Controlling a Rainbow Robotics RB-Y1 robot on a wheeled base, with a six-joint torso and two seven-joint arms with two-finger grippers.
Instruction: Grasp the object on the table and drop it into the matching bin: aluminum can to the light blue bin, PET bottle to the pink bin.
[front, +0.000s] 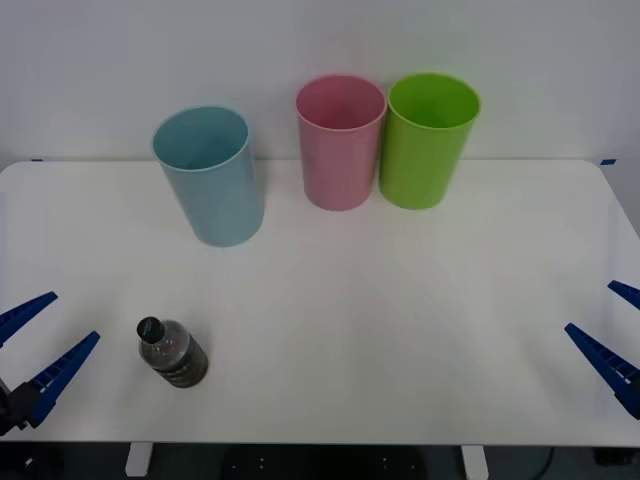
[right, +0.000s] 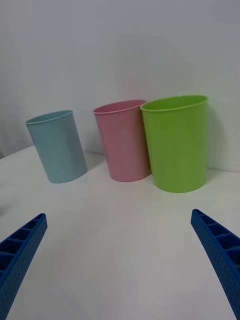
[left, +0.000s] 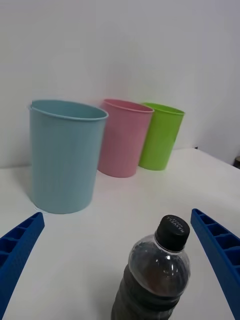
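Observation:
The PET bottle (front: 172, 354) stands upright near the front left of the white table (front: 400, 330), small and clear with a black cap and dark contents. It also appears close up in the left wrist view (left: 152, 277), between the spread blue fingers. My left gripper (front: 38, 345) is open at the table's left edge, a little left of the bottle. The pink bin (front: 340, 142) (right: 123, 140) (left: 123, 137) stands at the back centre, the light blue bin (front: 210, 175) (right: 56, 146) (left: 64, 155) to its left. My right gripper (front: 618, 330) is open at the right edge.
A lime green bin (front: 430, 140) (right: 177, 142) (left: 161, 135) stands touching or nearly touching the pink bin's right side. A white wall runs behind the table. Bare tabletop stretches between the bottle and the bins.

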